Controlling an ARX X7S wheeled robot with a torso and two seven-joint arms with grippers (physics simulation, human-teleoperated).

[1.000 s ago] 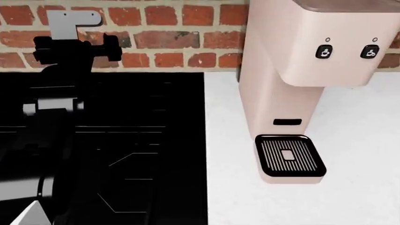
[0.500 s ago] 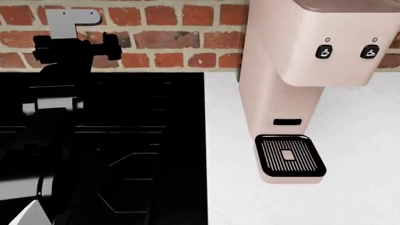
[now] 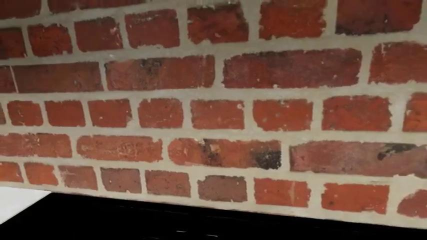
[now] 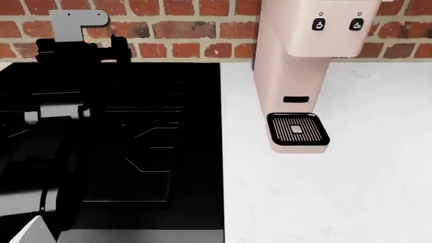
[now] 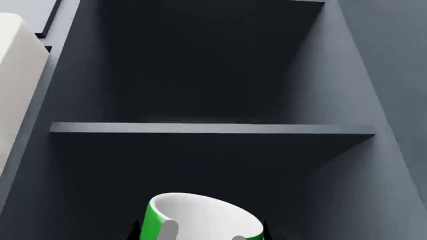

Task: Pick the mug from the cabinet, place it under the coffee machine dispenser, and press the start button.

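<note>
Since the earlier head frames, the view had pulled back and tilted: the coffee machine [image 4: 297, 55] sat higher and smaller, its drip tray [image 4: 298, 129] had shifted up, and more of the white desk [image 4: 337, 192] showed below it. The left arm [image 4: 60, 101] kept its raised place over the black cooktop [image 4: 169, 152].

The mug [image 5: 200, 220] stood in the dark cabinet [image 5: 213, 75], right at the right end effector [image 5: 203, 232], below the shelf [image 5: 213, 128]. Its white inside faced the wrist camera. Two grey fingertips [image 5: 169, 228] showed against it, one on the green wall and one at the rim, but whether they were clamped on it could not be told.

The left end effector [image 4: 81, 48] was up near the brick wall [image 3: 213, 100], well apart from the machine; its fingers were hidden, so their spread could not be told. The left wrist camera saw only bricks and a black edge. The two cup buttons [image 4: 318, 24] sat on the machine's head.
</note>
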